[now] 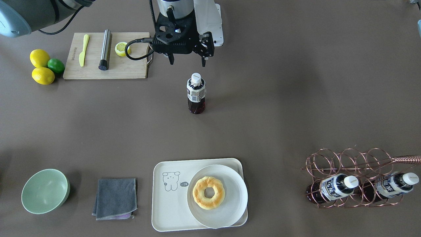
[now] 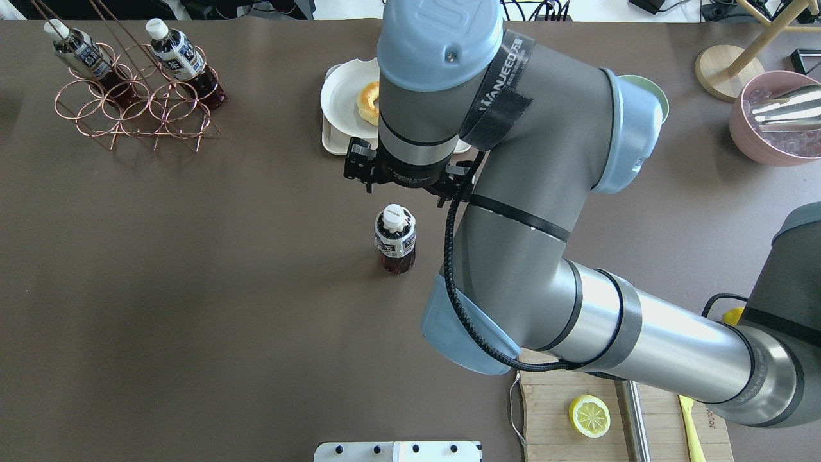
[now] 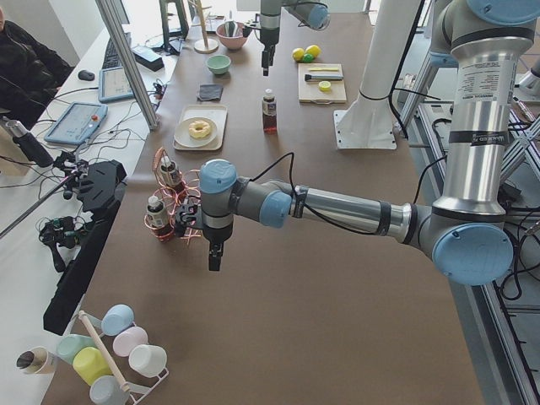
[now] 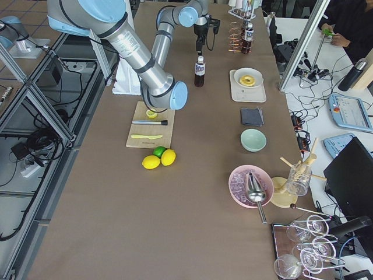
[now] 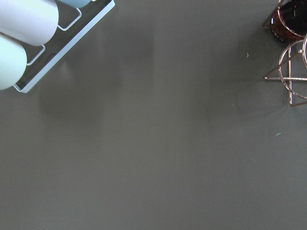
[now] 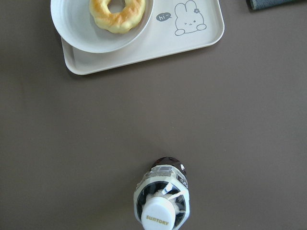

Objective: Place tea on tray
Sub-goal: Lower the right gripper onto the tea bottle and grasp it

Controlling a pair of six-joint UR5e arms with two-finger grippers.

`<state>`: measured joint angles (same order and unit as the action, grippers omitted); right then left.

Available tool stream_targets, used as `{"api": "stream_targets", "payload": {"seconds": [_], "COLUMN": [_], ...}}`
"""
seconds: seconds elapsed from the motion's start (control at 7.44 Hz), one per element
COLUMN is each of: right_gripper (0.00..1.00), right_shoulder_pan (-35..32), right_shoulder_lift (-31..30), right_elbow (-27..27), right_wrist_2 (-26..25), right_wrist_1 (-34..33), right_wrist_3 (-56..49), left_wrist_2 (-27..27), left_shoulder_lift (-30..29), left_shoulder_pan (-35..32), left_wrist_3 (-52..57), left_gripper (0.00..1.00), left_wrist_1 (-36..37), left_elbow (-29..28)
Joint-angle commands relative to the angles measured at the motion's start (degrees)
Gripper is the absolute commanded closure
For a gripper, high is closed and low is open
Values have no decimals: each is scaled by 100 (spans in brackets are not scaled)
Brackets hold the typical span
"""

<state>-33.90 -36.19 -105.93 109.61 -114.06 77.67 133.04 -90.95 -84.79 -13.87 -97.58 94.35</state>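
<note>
Fingers [image 1: 171, 60] of our right gripper [image 1: 187, 61] hang wide apart, empty, at upper centre; we should centre them over the tea [image 1: 196, 93] before lowering.

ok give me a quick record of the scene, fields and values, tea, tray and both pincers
tea: upright on the table, apart from the tray, ungripped
other bottles: two, in the rack
tray: holds a plate with a donut; bear corner bare
right pincer: open, on the robot's side of the tea, not touching it
left pincer: near the rack; open or shut cannot be told
task state: tea not yet on tray
</note>
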Motion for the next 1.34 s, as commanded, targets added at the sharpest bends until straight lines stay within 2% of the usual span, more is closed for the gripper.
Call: {"api": "stream_targets", "payload": {"seconds": [0.0,0.13,0.27,0.4,0.67,0.94,1.07,1.21], "right_gripper": [0,0,2,18,15,16,19,29], "right_shoulder_pan": [252,252,252,252,252,252,252,252], "right_shoulder_lift": [24,24,24,7,6,-29,-29,-29], "right_elbow": [692,914,899,864,837,828,828,837], "right_wrist_2": [-503,-485,-337,-292,-239,-239,-248,-248], "right_wrist_1": [880,1060,1036,948,737,701,701,701], "right_wrist_3": [178,126,108,108,82,29,29,29], "left_wrist_2": [354,354,354,354,354,354,354,354], "left_shoulder_lift": [7,-11,-19,-37,-63,-63,-63,-55], "left_shoulder_pan": [-91,-91,-91,-91,-82,-82,-82,-82], "left_wrist_3": [130,121,104,86,60,68,69,69], "left_gripper": [3,3,3,3,3,3,3,3], "left_wrist_1": [-24,-24,-16,-7,11,-7,-16,-24], "left_elbow": [-189,-198,-198,-198,-198,-207,-198,-198]}}
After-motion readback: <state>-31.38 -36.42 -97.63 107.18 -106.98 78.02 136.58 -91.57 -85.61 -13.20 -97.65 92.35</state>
